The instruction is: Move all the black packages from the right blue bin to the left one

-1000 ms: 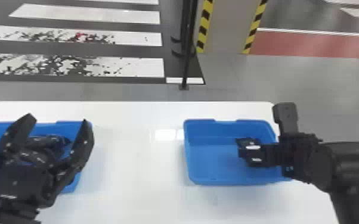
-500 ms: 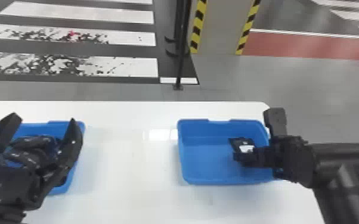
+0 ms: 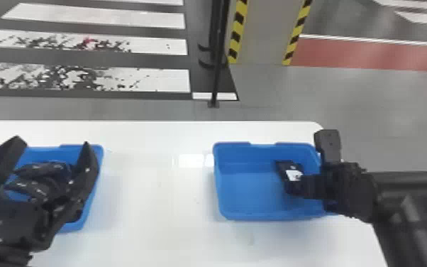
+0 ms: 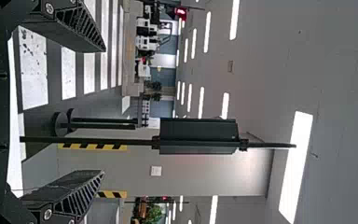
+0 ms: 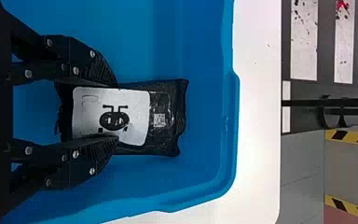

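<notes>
R gripper (image 3: 294, 186) is held low over R bin (image 3: 239, 158), toward that bin's R side, w/ the blk pkg (image 3: 283, 167) lying right at its fingers. In R wrist view, fingers of R gripper (image 5: 118, 111) are kept part-spread, one by each long side of pkg, & the lower one in that view is seen across the wht label (image 5: 135, 109); whether pkg is touched can't be told. Pkg is laid label-up, near bin's R wall, apart from its L wall. L gripper (image 3: 52, 141) is held above L bin (image 3: 48, 152), fingers spread wide. Btwn & below them, blk pkgs (image 3: 40, 168) are seen heaped in L bin; exact count can't be made out, as they're partly covered by the fingers. Both bins are set well apart on the wht table (image 3: 159, 199). Past table's far edge, a blk post (image 3: 218, 71) is stood on the floor, w/ wht stripes (image 3: 163, 80) painted to its L & a grey pillar (image 3: 262, 32) w/ yellow-blk edges to its R.
</notes>
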### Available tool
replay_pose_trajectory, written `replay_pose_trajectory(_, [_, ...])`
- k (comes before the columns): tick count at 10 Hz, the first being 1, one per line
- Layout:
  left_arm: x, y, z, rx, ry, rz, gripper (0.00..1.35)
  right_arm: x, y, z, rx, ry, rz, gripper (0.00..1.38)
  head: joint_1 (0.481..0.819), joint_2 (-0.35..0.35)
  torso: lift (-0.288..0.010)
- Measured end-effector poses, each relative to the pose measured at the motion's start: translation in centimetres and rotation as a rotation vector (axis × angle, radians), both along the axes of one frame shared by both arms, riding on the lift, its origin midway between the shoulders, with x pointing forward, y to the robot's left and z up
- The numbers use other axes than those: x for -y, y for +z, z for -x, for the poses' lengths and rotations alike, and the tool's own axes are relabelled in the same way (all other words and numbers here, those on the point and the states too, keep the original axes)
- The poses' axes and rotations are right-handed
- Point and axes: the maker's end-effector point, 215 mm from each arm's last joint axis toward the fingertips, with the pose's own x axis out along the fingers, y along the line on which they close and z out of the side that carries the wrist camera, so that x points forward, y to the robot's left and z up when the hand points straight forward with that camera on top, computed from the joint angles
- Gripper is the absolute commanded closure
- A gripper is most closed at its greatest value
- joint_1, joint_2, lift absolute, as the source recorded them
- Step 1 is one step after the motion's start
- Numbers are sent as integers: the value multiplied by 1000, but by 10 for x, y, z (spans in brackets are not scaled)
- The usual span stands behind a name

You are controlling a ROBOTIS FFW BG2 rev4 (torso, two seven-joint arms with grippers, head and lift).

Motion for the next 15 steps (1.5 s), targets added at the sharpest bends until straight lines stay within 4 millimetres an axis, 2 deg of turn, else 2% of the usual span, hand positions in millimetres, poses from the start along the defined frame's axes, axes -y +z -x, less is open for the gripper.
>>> replay_pose_trajectory(1, [-1, 0, 1, 2, 2, 6, 111, -4, 4, -2, 21, 4, -3, 1167, 695, -126, -132])
replay_pose_trajectory(3, [-3, 3, 2, 17, 6, 14, 111, -23, 17, -7, 93, 31, -43, 1173, 695, -107, -132])
replay_pose_trajectory(5, [-3, 7, 4, 31, 4, 40, 117, -64, 45, -2, 200, 103, -166, 1173, 695, -67, -132])
replay_pose_trajectory(6, [-3, 9, 4, 33, -1, 77, 119, -94, 71, 0, 285, 171, -265, 1171, 695, -35, -132])
replay_pose_trajectory(8, [9, 8, 2, 15, -42, 201, 121, -162, 147, -4, 537, 358, -511, 1171, 695, 50, -132])
replay_pose_trajectory(9, [22, 6, 0, -7, -80, 269, 121, -201, 180, 5, 626, 434, -583, 1171, 695, 70, -132])
replay_pose_trajectory(10, [39, 4, -3, -28, -132, 308, 121, -239, 198, 18, 662, 498, -640, 1171, 695, 100, -132])
replay_pose_trajectory(11, [56, 2, -6, -51, -182, 314, 121, -269, 203, 30, 661, 547, -677, 1171, 695, 123, -132])
replay_pose_trajectory(12, [70, -5, -9, -84, -221, 309, 121, -297, 199, 43, 637, 587, -711, 1171, 695, 143, -132])
replay_pose_trajectory(13, [79, -12, -11, -112, -242, 303, 121, -321, 195, 56, 611, 622, -741, 1171, 695, 156, -132])
replay_pose_trajectory(15, [83, -18, -12, -133, -248, 285, 121, -363, 193, 81, 570, 685, -809, 1171, 695, 212, -132])
